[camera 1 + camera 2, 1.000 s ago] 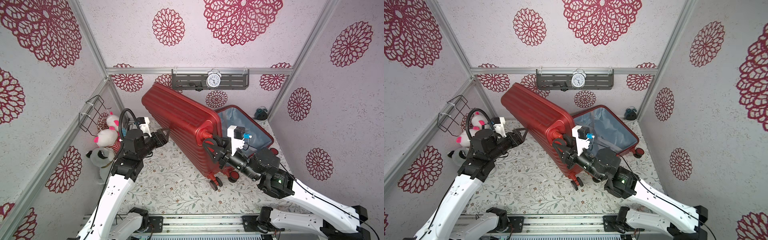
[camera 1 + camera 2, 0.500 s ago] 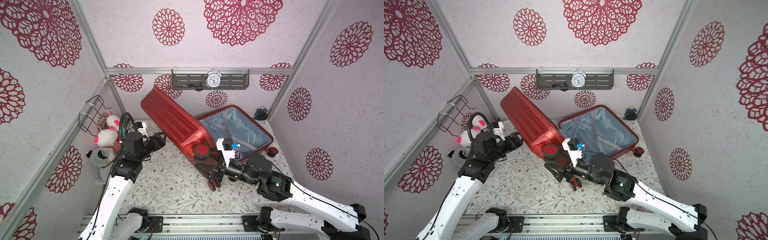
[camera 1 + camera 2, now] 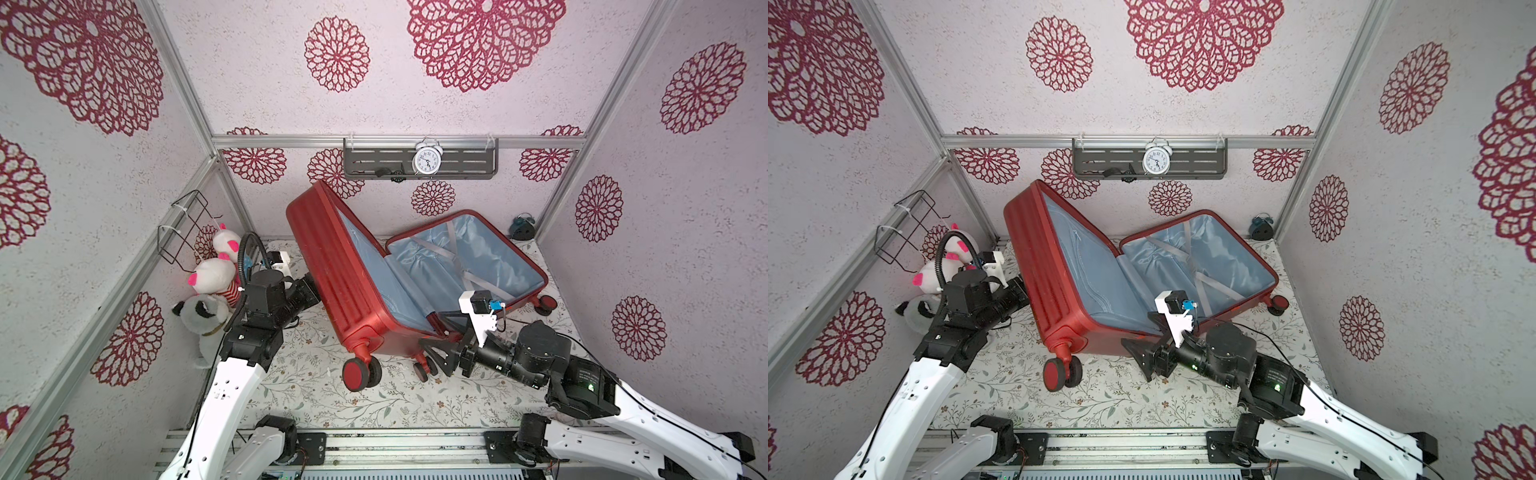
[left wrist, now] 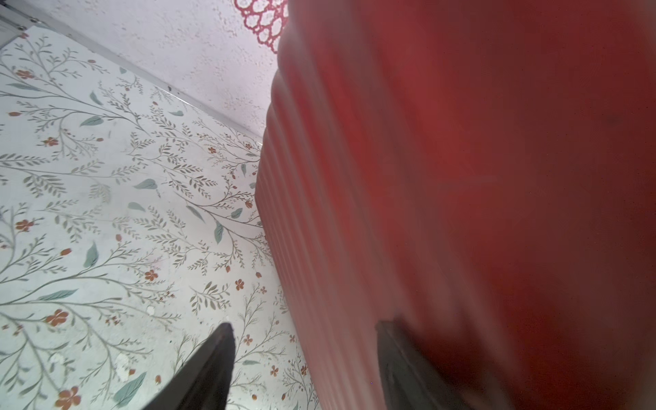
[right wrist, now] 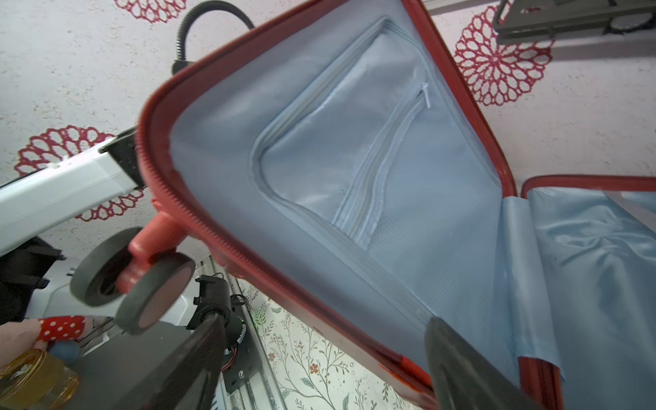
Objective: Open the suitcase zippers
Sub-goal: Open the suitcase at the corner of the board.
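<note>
Patterned walls with dark red rosettes enclose a floral-print worktop, which I monitor through both top views and 2 wrist cameras. On it the suitcase lies open in 2 halves. 1 half rests flat toward the back right corner with its light blue lining facing up. The other half stands tilted on its edge, with its ribbed outer face toward the left arm. The zippers show in the right wrist view as a toothed dark red track along the rim of the raised half, parted from the rim of the flat half.

The left end effector sits at the ribbed face of the raised half, well up the shell. In the left wrist view its 2 fingers stand partly apart with nothing between them. 1 finger is over the worktop and the other is hard by the red shell. I cannot tell whether that finger makes contact.

The right end effector is held high in front of the near end of the case, near a wheel. Its jaws are spread wide and grip nothing. In the right wrist view its fingers frame the rim and the lined inside of the raised half. I see no contact with either.
</note>
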Available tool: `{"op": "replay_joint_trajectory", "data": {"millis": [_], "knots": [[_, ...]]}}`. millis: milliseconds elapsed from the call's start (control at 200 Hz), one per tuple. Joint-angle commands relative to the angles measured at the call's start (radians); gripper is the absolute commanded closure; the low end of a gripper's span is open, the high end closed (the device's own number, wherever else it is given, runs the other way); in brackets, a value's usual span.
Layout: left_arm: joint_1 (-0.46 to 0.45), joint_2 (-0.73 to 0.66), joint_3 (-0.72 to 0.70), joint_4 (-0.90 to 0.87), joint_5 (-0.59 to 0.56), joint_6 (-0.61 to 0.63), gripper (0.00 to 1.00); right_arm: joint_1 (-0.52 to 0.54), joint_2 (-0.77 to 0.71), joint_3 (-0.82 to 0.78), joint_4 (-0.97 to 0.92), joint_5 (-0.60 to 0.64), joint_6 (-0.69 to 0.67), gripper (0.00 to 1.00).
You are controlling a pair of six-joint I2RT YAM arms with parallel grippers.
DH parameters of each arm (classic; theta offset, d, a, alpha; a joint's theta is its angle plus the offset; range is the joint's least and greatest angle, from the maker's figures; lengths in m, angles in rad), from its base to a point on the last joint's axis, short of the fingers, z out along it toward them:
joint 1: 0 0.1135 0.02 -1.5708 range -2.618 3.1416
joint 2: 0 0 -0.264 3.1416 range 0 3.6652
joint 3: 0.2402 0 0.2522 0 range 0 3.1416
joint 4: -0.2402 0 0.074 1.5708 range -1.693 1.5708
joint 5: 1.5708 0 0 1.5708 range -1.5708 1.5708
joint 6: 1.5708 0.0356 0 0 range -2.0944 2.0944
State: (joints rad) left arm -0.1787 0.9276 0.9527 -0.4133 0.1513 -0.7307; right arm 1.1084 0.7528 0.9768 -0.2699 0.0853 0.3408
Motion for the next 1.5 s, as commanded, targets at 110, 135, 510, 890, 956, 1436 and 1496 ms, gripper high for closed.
{"op": "replay_joint_trajectory", "data": {"millis": [110, 135, 510, 890, 956, 1436, 1496], "knots": [[-0.005, -0.047, -0.016, 0.034, 0.02, 0.002, 0.33, -0.231, 0.013, 0.034, -0.127, -0.064, 0.07, 0.11], [-0.005, -0.047, -0.018, 0.034, 0.018, 0.002, 0.33, -0.273, 0.023, 0.033, -0.129, -0.099, 0.073, 0.1], [0.001, 0.003, -0.002, 0.032, 0.027, 0.008, 0.33, -0.55, 0.39, 0.056, -0.112, -0.231, 0.089, 0.01], [0.009, 0.043, 0.015, 0.037, 0.047, 0.012, 0.33, -0.548, 0.674, 0.113, -0.105, -0.248, 0.03, 0.09], [0.012, 0.045, 0.016, 0.037, 0.051, 0.014, 0.33, -0.548, 0.707, 0.115, -0.107, -0.212, 0.028, 0.1], [0.043, 0.057, 0.016, 0.039, 0.082, 0.019, 0.33, -0.445, 0.786, 0.105, -0.109, 0.06, 0.174, 0.62], [0.05, 0.06, 0.017, 0.041, 0.089, 0.02, 0.33, -0.435, 0.778, 0.105, -0.12, 0.082, 0.221, 0.69]]}}
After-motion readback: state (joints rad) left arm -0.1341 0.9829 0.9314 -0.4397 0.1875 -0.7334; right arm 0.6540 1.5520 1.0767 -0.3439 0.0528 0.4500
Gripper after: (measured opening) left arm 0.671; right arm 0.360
